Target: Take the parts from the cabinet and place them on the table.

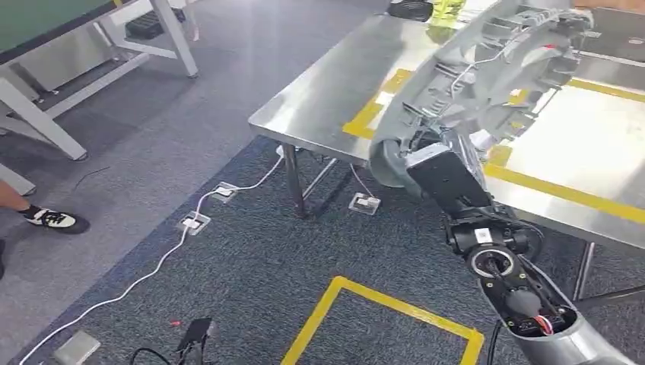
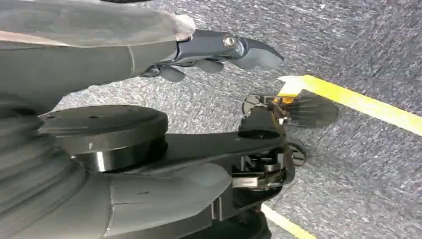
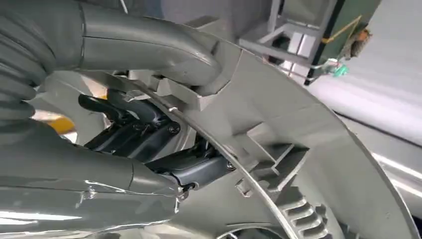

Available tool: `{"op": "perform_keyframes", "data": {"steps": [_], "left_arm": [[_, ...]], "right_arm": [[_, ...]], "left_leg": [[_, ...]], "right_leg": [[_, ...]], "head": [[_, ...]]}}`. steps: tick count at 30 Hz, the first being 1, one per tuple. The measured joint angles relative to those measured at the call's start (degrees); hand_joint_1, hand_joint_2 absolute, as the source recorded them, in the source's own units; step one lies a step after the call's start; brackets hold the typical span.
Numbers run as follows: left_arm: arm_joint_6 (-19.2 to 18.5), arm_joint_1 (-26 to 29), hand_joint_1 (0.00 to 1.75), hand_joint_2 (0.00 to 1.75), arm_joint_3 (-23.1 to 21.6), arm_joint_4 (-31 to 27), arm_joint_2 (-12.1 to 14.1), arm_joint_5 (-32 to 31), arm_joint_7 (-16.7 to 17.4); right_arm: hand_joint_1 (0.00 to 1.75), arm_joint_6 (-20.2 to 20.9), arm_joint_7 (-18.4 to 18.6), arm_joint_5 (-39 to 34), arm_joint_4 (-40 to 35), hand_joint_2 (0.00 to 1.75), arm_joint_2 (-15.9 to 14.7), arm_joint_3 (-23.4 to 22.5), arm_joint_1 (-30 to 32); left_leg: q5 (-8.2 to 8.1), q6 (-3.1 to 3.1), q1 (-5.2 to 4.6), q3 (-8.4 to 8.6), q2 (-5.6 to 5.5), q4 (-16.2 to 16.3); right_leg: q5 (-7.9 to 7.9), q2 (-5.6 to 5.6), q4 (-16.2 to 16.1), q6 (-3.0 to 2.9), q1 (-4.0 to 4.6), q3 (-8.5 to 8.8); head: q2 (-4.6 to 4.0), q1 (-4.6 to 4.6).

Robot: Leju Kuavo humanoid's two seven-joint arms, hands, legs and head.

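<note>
On the left of the head view, a person's foot in a black and white shoe stands on the grey floor, near the white legs of a table. A white cable runs across the dark carpet to some floor sockets. Lower, in the middle, yellow tape makes a square on the carpet.

In the left wrist view, the left hand hangs above the carpet, with the fingers stretched and apart, and it holds nothing.

More to the right in the head view stands the steel table, with yellow tape lines on its top. The right arm comes up from the lower right corner, and the right hand grasps the lower end of a big grey plastic part. The part is long and curved, with ribs and a thin white wire on it. It is lifted above the near side of the steel table, tilted up toward the far right. I cannot tell if it touches the table top.

In the right wrist view, the thumb presses on one side of the part's rim and the dark fingers are behind it
</note>
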Motion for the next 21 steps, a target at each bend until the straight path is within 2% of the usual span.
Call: {"op": "perform_keyframes", "data": {"steps": [6, 7, 8, 9, 10, 11, 12, 13, 14, 15, 16, 17, 18, 19, 20, 21], "left_arm": [[-0.1, 0.1, 0.00, 1.75, 0.0, 0.0, 0.0, -0.1, 0.5], [-0.1, 0.1, 0.00, 1.75, 0.0, 0.0, 0.0, -0.1, 0.5], [-0.1, 0.1, 0.00, 1.75, 0.0, 0.0, 0.1, -0.1, 0.5], [-0.1, 0.1, 0.00, 1.75, 0.0, 0.0, 0.1, -0.1, 0.5], [-0.1, 0.1, 0.00, 1.75, 0.0, 0.0, 0.1, -0.1, 0.5], [-0.2, 0.1, 0.00, 1.75, 0.0, 0.0, 0.0, -0.1, 0.5], [-0.2, 0.1, 0.00, 1.75, 0.0, 0.0, 0.0, -0.1, 0.5], [-0.2, -0.1, 0.00, 1.75, 0.0, 0.0, 0.0, -0.1, 0.5], [-0.2, -0.1, 0.00, 1.75, 0.0, 0.0, -0.1, -0.1, 0.4], [-0.4, -0.2, 0.00, 1.75, 0.0, 0.0, -0.1, -0.1, 0.3], [-0.4, -0.2, 0.00, 1.75, 0.0, 0.0, -0.1, -0.1, 0.3], [-0.4, -0.1, 0.00, 1.75, 0.0, 0.0, -0.2, -0.1, 0.3], [-0.4, -0.1, 0.00, 1.75, 0.0, 0.0, -0.2, -0.1, 0.2], [-0.4, -0.1, 0.00, 1.75, 0.0, 0.0, -0.3, -0.1, 0.2], [-0.4, -0.1, 0.00, 1.75, 0.0, 0.0, -0.3, -0.1, 0.2], [-0.3, -0.1, 0.00, 1.75, 0.0, 0.0, 0.2, -0.1, 0.1]], "right_arm": [[1.75, 0.1, -0.4, -1.0, 0.5, 1.75, 0.0, -0.1, 0.1], [1.75, 0.1, -0.4, -1.0, 0.6, 1.75, 0.0, -0.2, 0.1], [1.75, 0.2, -0.5, -1.0, 0.6, 1.75, 0.1, -0.2, 0.1], [1.75, 0.2, -0.6, -1.0, 0.7, 1.75, 0.1, -0.2, 0.1], [1.75, 0.2, -0.7, -1.1, 0.7, 1.75, 0.2, -0.3, 0.0], [1.75, 0.3, -0.8, -1.1, 0.7, 1.75, 0.2, -0.4, 0.0], [1.75, 0.3, -1.0, -1.2, 0.8, 1.75, 0.2, -0.4, -0.1], [1.75, 0.3, -1.0, -1.2, 0.8, 1.75, 0.2, -0.4, -0.2], [1.75, 0.4, -1.1, -1.2, 0.9, 1.75, 0.2, -0.5, -0.1], [1.75, 0.4, -1.1, -1.3, 1.0, 1.75, 0.2, -0.5, -0.1], [1.75, 0.4, -1.1, -1.4, 1.1, 1.75, 0.2, -0.5, 0.1], [1.75, 0.4, -1.1, -1.5, 1.2, 1.75, 0.2, -0.6, 0.2], [1.75, 0.5, -1.1, -1.5, 1.3, 1.75, 0.2, -0.6, 0.2], [1.75, 0.5, -1.1, -1.5, 1.3, 1.75, 0.2, -0.6, 0.1], [1.75, 0.5, -1.2, -1.5, 1.3, 1.75, 0.2, -0.7, 0.1], [1.75, 0.5, -1.3, -1.5, 1.4, 1.75, 0.2, -0.7, 0.0]], "left_leg": [[-0.15, 0.27, -0.13, -0.03, 0.02, 0.1], [-0.14, 0.29, -0.13, -0.03, 0.02, 0.2], [-0.51, 0.76, -0.72, -0.15, -0.01, 0.6], [-0.49, 1.18, -0.51, -0.02, 0.01, 0.2], [-0.24, 1.42, -0.16, 0.49, 0.06, -0.7], [0.10, 1.53, 0.40, 1.28, 0.27, -1.6], [0.16, 1.69, 0.52, 1.77, 0.43, -2.0], [0.15, 1.74, 0.52, 1.95, 0.60, -2.1], [0.09, 1.74, 0.53, 2.06, 0.74, -2.1], [-0.02, 1.65, 0.54, 2.13, 0.87, -2.0], [-0.10, 1.53, 0.61, 2.22, 0.90, -2.0], [-0.27, 1.27, 0.75, 2.35, 1.00, -1.8], [-0.52, 0.89, 1.04, 2.48, 1.11, -1.6], [-0.86, 0.42, 1.41, 2.57, 1.25, -1.1], [-1.34, -0.18, 1.65, 2.59, 1.38, -0.4], [-1.62, -0.65, 1.33, 2.50, 1.43, 0.1]], "right_leg": [[0.14, 0.02, -0.3, 0.29, -0.09, 0.01], [0.16, 0.02, -0.3, 0.51, -0.09, 0.02], [0.33, -0.04, -0.9, 1.18, -0.35, 0.19], [0.44, -0.04, -1.1, 1.66, -0.41, 0.31], [0.35, 0.04, -1.2, 1.81, -0.26, 0.45], [-0.06, 0.83, -0.4, 1.87, -0.40, 0.43], [-1.82, 1.90, 2.5, 1.74, -0.29, -0.77], [-3.96, 2.51, 7.0, 1.66, -0.26, -2.98], [-6.31, 2.76, 12.7, 1.68, -0.35, -5.98], [-7.75, 2.79, 17.2, 1.76, -0.46, -8.56], [-7.67, 2.78, 19.1, 1.84, -0.62, -9.94], [-5.88, 2.75, 17.7, 1.97, -0.81, -9.82], [-2.93, 2.60, 13.7, 2.22, -1.05, -8.27], [0.27, 2.16, 8.2, 2.54, -1.31, -5.95], [3.06, 0.76, 2.9, 3.03, -1.57, -3.65], [1.94, -0.05, 2.0, 3.21, -1.00, -3.54]], "head": [[0.00, 0.22], [0.00, 0.24], [0.00, 0.24], [0.00, 0.08], [0.00, -0.07], [0.00, 0.17], [0.00, 0.26], [0.00, 0.46], [0.00, 0.63], [0.00, 0.65], [0.00, 0.68], [0.00, 0.68], [0.00, 0.70], [0.00, 0.70], [0.00, 0.76], [0.00, 1.33]]}}
